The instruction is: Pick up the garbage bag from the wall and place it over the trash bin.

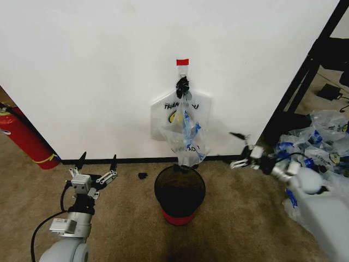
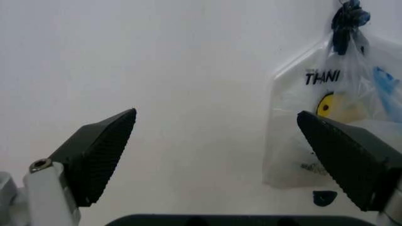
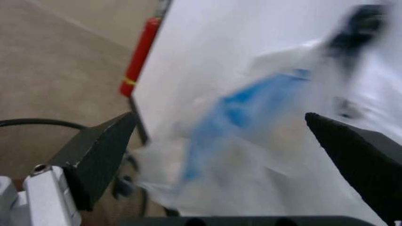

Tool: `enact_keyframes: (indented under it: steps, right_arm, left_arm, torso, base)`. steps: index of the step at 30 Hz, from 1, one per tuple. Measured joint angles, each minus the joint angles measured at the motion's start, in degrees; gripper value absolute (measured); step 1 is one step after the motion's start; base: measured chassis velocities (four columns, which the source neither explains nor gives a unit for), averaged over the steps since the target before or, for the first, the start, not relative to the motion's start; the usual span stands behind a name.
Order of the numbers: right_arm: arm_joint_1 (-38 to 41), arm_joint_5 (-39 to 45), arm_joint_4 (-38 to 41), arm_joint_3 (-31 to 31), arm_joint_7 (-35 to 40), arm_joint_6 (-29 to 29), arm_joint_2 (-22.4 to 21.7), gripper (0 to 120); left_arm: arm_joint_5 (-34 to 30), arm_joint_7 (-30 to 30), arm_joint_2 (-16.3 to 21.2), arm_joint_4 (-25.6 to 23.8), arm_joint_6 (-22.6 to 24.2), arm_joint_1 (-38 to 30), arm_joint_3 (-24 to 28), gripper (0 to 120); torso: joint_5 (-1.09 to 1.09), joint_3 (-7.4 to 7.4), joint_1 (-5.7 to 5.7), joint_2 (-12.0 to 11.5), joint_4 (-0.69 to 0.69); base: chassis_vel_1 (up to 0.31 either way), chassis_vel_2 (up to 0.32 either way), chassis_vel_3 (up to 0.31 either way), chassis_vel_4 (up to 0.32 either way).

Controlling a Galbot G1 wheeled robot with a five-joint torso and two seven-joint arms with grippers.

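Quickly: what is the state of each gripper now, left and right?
Left gripper: open, holding nothing, well above the carpet, left of the trash bin.
Right gripper: open, holding nothing, right of the garbage bag.

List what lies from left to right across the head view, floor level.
Fire extinguisher → left pincer, open → trash bin beneath the hanging garbage bag → right pincer, open → pile of clear plastic bags.

What there is to count

One garbage bag point(image 1: 182, 128) on one wall point(image 1: 98, 71), one trash bin point(image 1: 179, 195), one fire extinguisher point(image 1: 24, 136), two grippers, left gripper point(image 1: 98, 162) and right gripper point(image 1: 238, 148), and many clear bags point(image 1: 319, 136).
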Motion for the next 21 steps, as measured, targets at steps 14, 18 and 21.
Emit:
enact_keyframes:
  steps: [14,18,21]
  right_arm:
    - [5.0,-28.4,0.7,-2.7,10.9,-2.0,2.7,83]
    - [4.6,-29.6,0.2,-1.8,13.3,-2.7,2.5,69]
    - [4.1,-29.8,0.3,-1.3,14.4,-2.8,2.3,62]
  left_arm:
    - [-0.2,-0.3,0.1,1.2,-0.6,-0.4,-0.2,100]
    - [-0.2,-0.4,0.1,1.7,-0.8,-0.6,-0.1,100]
    - [-0.2,-0.4,0.0,1.9,-0.9,-0.7,0.1,100]
  torso:
    - [0.0,0.0,0.0,0.0,0.0]
    - [0.01,0.0,0.0,0.0,0.0]
    - [0.01,0.0,0.0,0.0,0.0]
  base:
    - [0.0,0.0,0.0,0.0]
    - [0.0,0.0,0.0,0.0]
    - [0.0,0.0,0.0,0.0]
